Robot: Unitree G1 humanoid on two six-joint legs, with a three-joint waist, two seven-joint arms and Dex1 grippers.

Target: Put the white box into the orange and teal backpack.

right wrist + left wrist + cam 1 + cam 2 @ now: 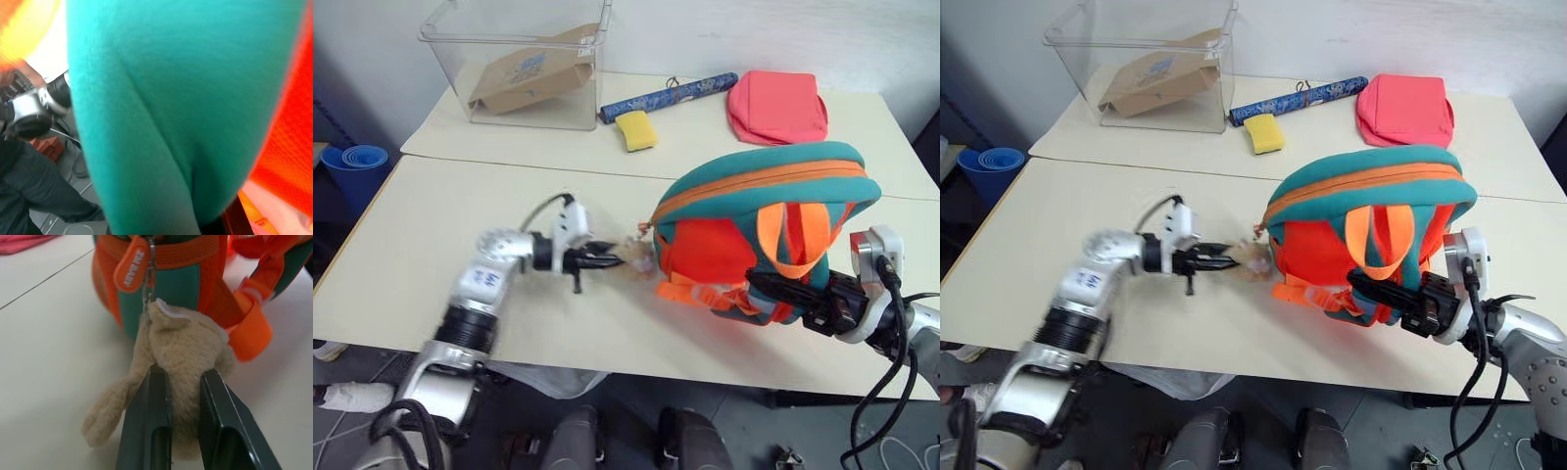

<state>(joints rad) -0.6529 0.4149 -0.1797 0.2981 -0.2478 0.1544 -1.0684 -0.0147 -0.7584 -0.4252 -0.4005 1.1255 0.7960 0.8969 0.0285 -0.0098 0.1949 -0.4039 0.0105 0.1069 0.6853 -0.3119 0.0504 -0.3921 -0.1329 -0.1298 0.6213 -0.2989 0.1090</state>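
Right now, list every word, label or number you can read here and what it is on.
Orange zipper pull tab on the backpack: white raised lettering, too blurred to read.
Brown cardboard packet in the clear bin: blue print, too small to read.
White sticker on the left forearm: unreadable.

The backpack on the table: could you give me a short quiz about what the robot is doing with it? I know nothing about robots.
1. What are the left fingers pinching? A: the plush hamster. B: the yellow sponge. C: the red pouch.
2. True or false: the backpack lies inside the clear bin.
3. Which arm's fingers grip the backpack's lower edge, nearest the robot?

Key: 1 A. 2 False; it stands on the table. 3 The right fingers.
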